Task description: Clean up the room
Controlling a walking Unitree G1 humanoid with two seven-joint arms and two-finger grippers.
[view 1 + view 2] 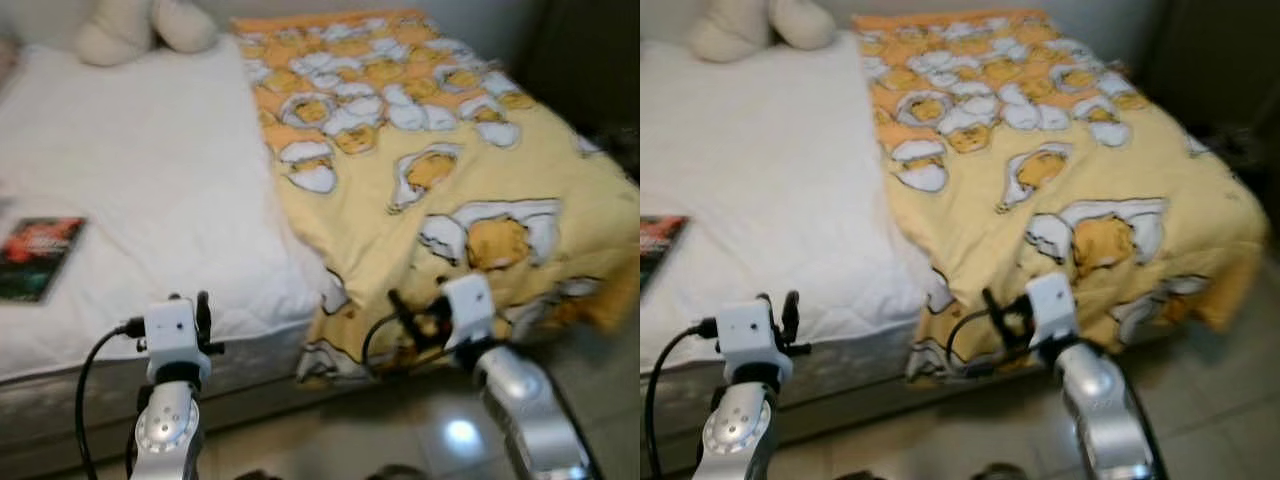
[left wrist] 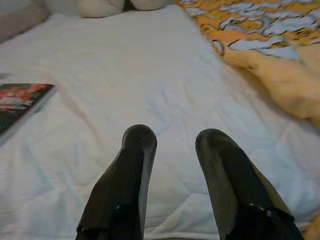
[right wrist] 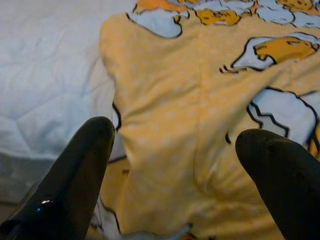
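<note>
The blanket (image 1: 440, 170) is yellow with orange, white-rimmed cartoon figures. The mattress cover (image 1: 150, 200) is white. The book (image 1: 38, 256) looks dark with red, though blurred. The plush toy (image 1: 140, 25) is cream.

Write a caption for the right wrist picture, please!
Open right gripper reaching toward the edge of the yellow blanket on the white bed.

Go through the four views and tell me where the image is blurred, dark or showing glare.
Head views: soft all over, the yellow blanket print smeared; a bright glare spot on the floor tile in the left eye view; top right corner dark. Left wrist view: dim, the book cover unreadable. Right wrist view: the right tool fingers blurred, the blanket sharper.
</note>
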